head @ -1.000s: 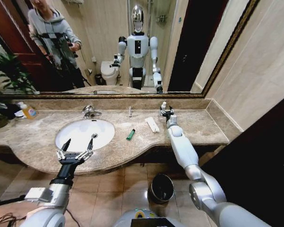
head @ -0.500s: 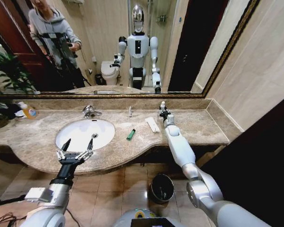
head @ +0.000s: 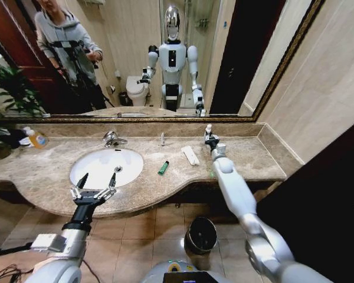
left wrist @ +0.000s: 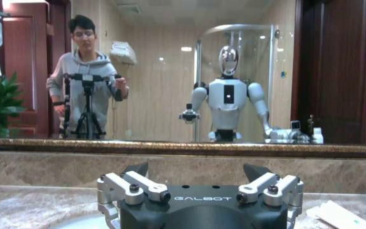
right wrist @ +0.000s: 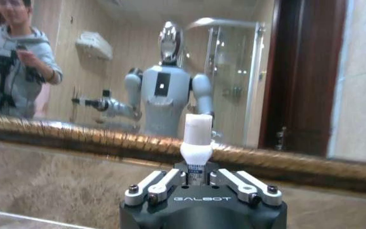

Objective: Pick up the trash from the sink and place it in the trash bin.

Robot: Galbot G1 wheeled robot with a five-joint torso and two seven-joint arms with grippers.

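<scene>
My right gripper [head: 210,139] is at the back of the countertop, right of the sink [head: 88,171], shut on a little white bottle [head: 208,128] held upright. The right wrist view shows that bottle [right wrist: 196,138] standing up between the closed fingers of the right gripper [right wrist: 196,177]. On the counter lie a flat white packet [head: 190,155] and a green stick [head: 163,167]; a thin upright piece [head: 161,139] stands near the mirror. My left gripper [head: 97,180] hovers open over the sink's front rim. The trash bin [head: 200,234] stands on the floor below the counter.
A chrome faucet [head: 112,139] sits behind the basin. A yellow-orange bottle [head: 35,138] and a plant [head: 9,94] stand at the far left. A mirror runs along the back wall and a beige wall closes the right end of the countertop [head: 253,162].
My right gripper has shifted slightly to the right with the white bottle in it. The left arm has stayed still.
</scene>
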